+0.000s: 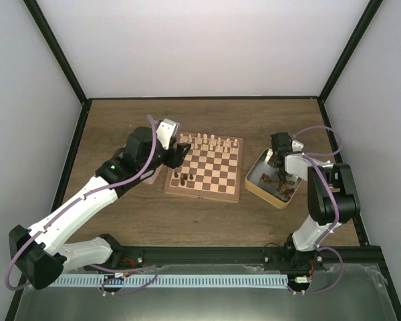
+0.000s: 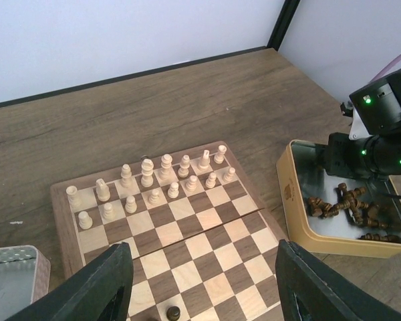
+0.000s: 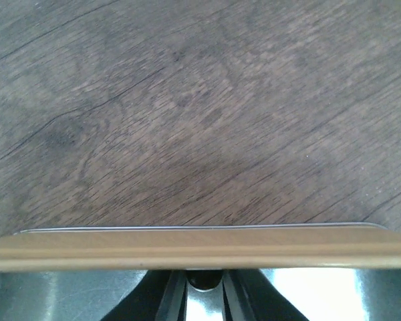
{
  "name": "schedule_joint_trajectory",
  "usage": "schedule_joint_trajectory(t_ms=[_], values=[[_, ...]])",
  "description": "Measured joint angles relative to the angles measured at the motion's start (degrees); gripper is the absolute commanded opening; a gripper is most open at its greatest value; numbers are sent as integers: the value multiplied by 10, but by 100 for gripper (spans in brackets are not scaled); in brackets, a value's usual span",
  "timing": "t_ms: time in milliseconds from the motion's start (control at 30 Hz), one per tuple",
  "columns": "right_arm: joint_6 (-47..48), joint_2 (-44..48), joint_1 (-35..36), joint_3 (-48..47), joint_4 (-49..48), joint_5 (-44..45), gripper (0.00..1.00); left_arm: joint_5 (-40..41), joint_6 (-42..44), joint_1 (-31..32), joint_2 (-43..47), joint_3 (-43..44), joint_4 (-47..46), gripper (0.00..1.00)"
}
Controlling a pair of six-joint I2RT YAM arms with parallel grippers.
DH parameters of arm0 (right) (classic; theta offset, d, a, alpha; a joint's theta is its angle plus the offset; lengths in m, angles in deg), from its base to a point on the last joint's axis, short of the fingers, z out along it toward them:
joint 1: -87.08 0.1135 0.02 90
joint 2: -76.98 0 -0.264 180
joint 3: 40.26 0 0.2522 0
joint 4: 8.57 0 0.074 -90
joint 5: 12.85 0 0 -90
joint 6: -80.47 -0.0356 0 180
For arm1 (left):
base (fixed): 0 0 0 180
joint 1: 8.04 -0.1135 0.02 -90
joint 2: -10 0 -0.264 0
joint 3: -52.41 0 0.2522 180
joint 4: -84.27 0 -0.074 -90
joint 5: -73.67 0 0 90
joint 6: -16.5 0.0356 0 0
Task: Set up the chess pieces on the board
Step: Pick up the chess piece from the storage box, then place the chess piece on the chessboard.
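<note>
Where they lie heaped, the chess pieces look tiny, dark brown.

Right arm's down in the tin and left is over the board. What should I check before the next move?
1. The right gripper is inside the yellow tin: ok.
2. It has a firm hold on a piece: cannot tell. Its fingers stand close around something dark, mostly hidden.
3. The left gripper is open and empty: ok.
4. The dark piece below it rests on the board: ok.
5. The cream pieces are upright in the far two rows: ok.
6. The near rows have free squares: ok.
</note>
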Motion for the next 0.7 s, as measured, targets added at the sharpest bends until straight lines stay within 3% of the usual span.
schedule_joint_trajectory(t_ms=[233, 433, 700], values=[[14, 21, 0, 0, 6, -6, 9, 5, 0, 0, 0, 0, 0, 61], [17, 116, 20, 10, 31, -34, 9, 16, 0, 0, 0, -2, -1, 61], [4, 201, 131, 8, 68, -74, 9, 43, -1, 0, 19, -14, -14, 61]])
